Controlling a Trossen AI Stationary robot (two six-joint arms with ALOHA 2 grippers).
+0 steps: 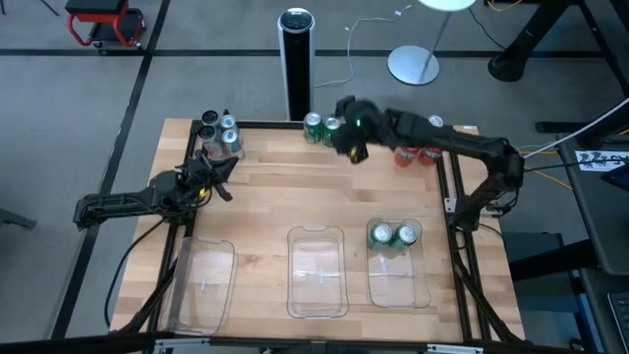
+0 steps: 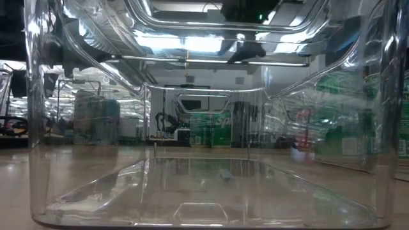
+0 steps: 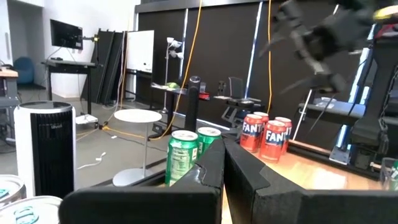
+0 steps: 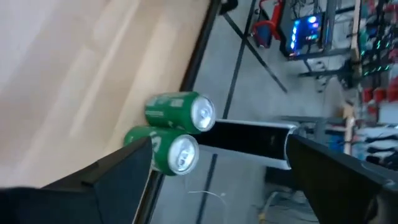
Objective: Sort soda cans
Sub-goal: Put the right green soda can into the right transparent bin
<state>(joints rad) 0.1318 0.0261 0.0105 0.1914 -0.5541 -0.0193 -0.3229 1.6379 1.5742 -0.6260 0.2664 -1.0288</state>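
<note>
right gripper: my right gripper [image 1: 351, 128] hangs over the back edge of the table [image 1: 265, 206], just beside the two loose green cans [image 1: 322, 128]. The wrist view shows its fingers spread wide with nothing between them, both cans [image 4: 177, 132] in front.

left gripper: the left gripper [image 1: 218, 180] waits near the left edge, just in front of the silver cans [image 1: 220, 136]. Its fingers are pressed together, nothing held.

where the cans are: two green ones already sit in the right tray [image 1: 398, 290], at its far end. Two more green at the back middle, touching each other. Red cans [image 1: 417, 154] are at the back right, partly under my arm. Middle tray [image 1: 316, 285] and left tray [image 1: 204, 290] hold nothing.

step, my guess: going for one of the back green cans next, so roughly a sixth done.

how they'll handle: thin aluminium, smooth and a bit slippery. Can't tell full or empty; they dent if I squeeze hard. I'd pinch across the mid-body, upright.

risk: the pair touch, so closing on one could knock the other off the edge.
</note>
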